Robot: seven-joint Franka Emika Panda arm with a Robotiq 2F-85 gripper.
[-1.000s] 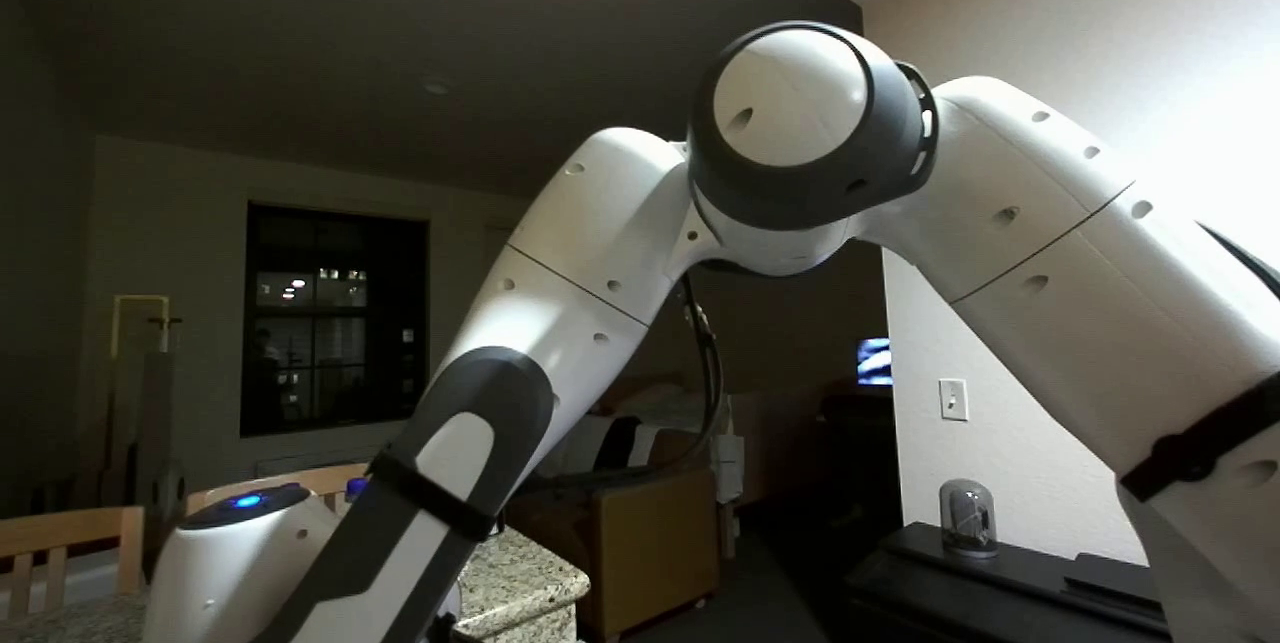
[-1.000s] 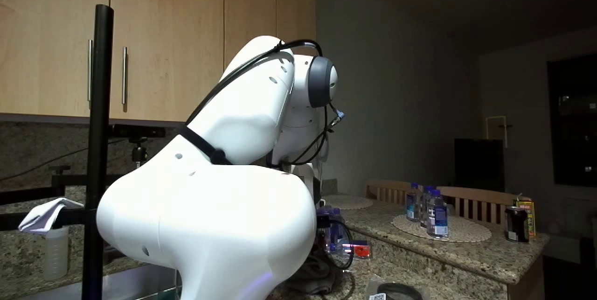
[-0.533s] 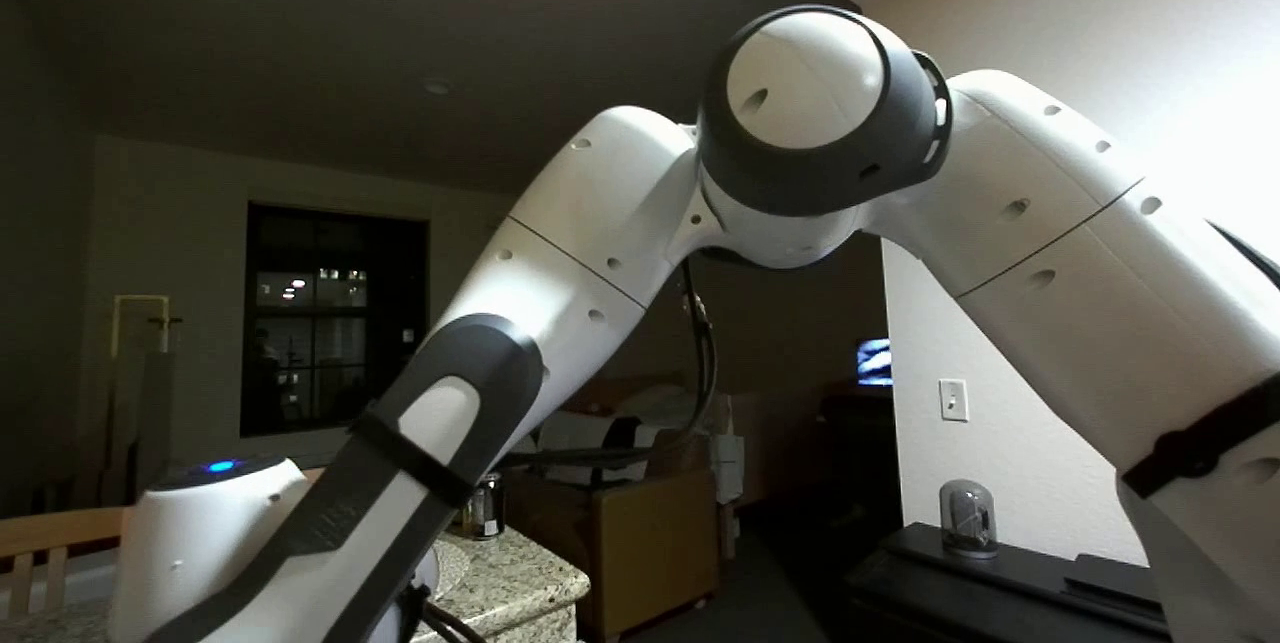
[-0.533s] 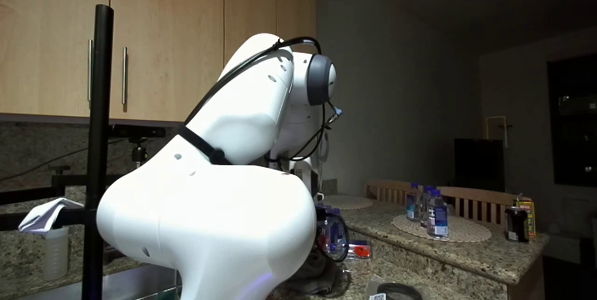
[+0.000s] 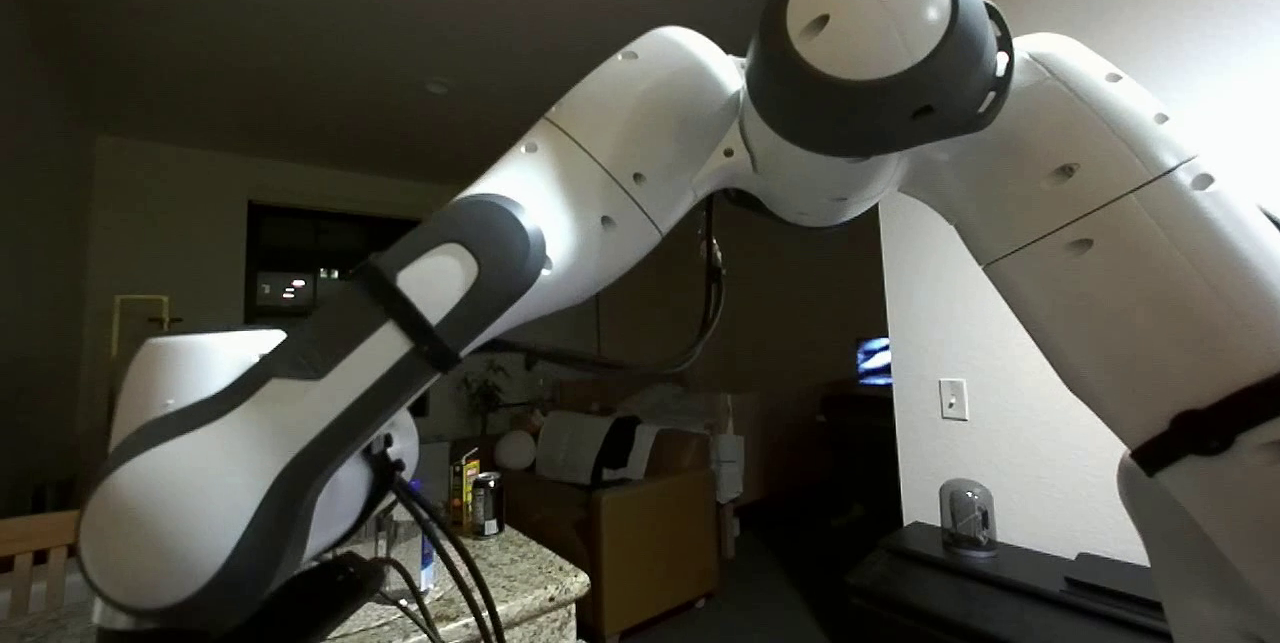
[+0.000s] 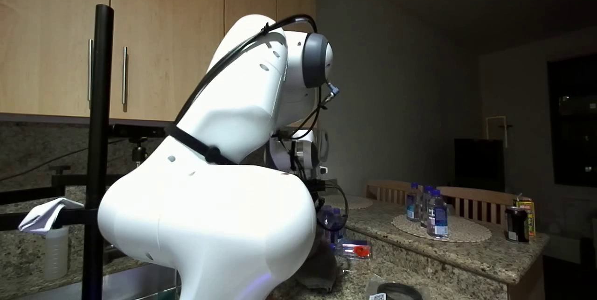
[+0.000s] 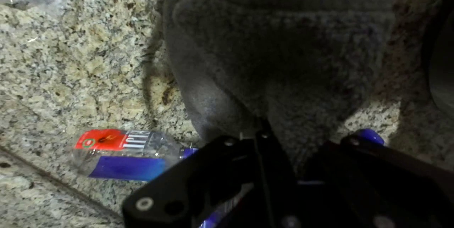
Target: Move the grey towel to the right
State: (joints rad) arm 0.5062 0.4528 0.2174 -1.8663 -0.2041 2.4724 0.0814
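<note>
The grey towel [image 7: 283, 61] fills the upper middle of the wrist view and narrows toward my gripper [image 7: 298, 159]. Its cloth runs into the gap between the dark fingers, so the gripper looks shut on it; the exact pinch is dark and blurred. In an exterior view, the lower part of the towel [image 6: 319, 267] shows beside the arm, hanging at or just above the granite counter. The fingers are hidden behind the arm there. In the exterior view with the raised elbow, the towel is out of view.
A clear bottle [image 7: 124, 155] lies left of the towel, with a blue cap [image 7: 370, 135] right of it. Upright bottles [image 6: 437, 216] and a black can [image 6: 517, 225] stand on the raised ledge. A bagged black ring [image 6: 396, 290] lies in front. A black pole [image 6: 99, 150] stands beside the arm.
The arm has risen in both exterior views, wrist and elbow higher. The towel is pulled up with it and looks taller and less spread on the counter.
</note>
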